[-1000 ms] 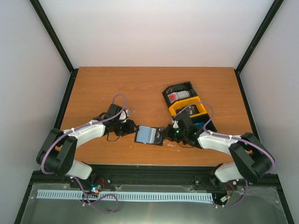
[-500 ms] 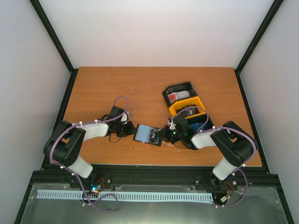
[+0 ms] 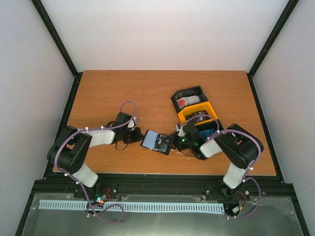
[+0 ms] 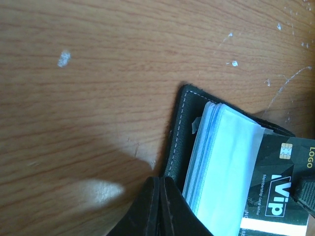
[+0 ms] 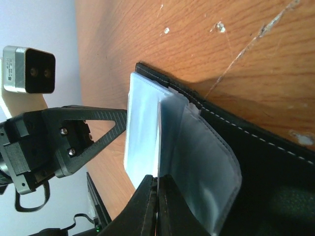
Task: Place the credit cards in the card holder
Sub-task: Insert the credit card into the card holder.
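Handling: judging the dark grey card (image 4: 280,187) to be light, stiff, thin and slick. Advising a pinch flat across one short end, leaving the leading edge free for a slot. Judging the card holder (image 3: 156,142) to be soft and light, likely sliding or folding under a push, so needing bracing at its outer edge.

Appearance: noting black leather-like covers with pale stitching, lying open, showing a stack of clear plastic sleeves (image 4: 221,162). Noting a gold chip and white lettering on the card.

Position: finding the card holder on the table (image 3: 123,93) between both grippers, near the black and yellow trays (image 3: 197,115).

Grippers: finding the left gripper (image 3: 137,136) fully closed, tips touching the holder's left edge; not telling whether any leather is pinched. Finding the right gripper (image 3: 170,142) closed, apparently pinching the dark grey card, seen edge-on over the sleeves.
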`<state>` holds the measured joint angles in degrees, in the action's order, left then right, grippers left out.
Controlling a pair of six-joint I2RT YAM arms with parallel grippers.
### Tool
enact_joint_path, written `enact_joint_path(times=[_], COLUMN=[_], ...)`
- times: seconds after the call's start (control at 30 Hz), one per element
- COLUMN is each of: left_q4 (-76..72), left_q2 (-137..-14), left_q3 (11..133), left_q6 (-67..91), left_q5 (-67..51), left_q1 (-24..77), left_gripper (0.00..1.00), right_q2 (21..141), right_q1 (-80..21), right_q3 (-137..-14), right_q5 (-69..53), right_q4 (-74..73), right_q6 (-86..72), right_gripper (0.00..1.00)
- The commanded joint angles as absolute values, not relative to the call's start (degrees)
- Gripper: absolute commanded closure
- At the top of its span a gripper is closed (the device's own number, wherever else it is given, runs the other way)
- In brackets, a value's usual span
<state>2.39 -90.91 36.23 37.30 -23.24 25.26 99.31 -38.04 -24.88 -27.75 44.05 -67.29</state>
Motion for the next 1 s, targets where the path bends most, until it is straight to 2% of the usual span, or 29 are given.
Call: enact_joint_path(times=[0.0,0.2,0.4,0.77,0.97], left_q4=[2.7,1.6,-0.1,1.0,1.1], left_q2=[-91.8,-91.3,-91.2,-90.3,-89.8], left_q3=[34.3,33.7,33.2,32.7,32.0], left_q6=[36.5,36.8,36.4,33.2,33.0], left_q5=[-23.1,-24.2,-28.5,-29.7,-29.2], left_q1=[25.6,25.7,25.8,25.8,25.8], left_gripper=[0.98,0.98,0.98,0.98,0.99], right_q2=[99.7,99.4,101.5,106.7,105.5], right_q1=[-38.8,-39.5,-41.0,-43.2,-43.7], right_q3=[-24.7,-26.9,-27.6,-30.1,-28.8], right_q5=[-27.0,-25.1,-24.0,-22.3,-18.2], right_q4=[46.8,40.6,43.1,47.1,47.2], right_q6=[-69.9,-70.4,-71.7,-72.8,-73.9], right_gripper=[0.97,0.97,0.97,0.97,0.97])
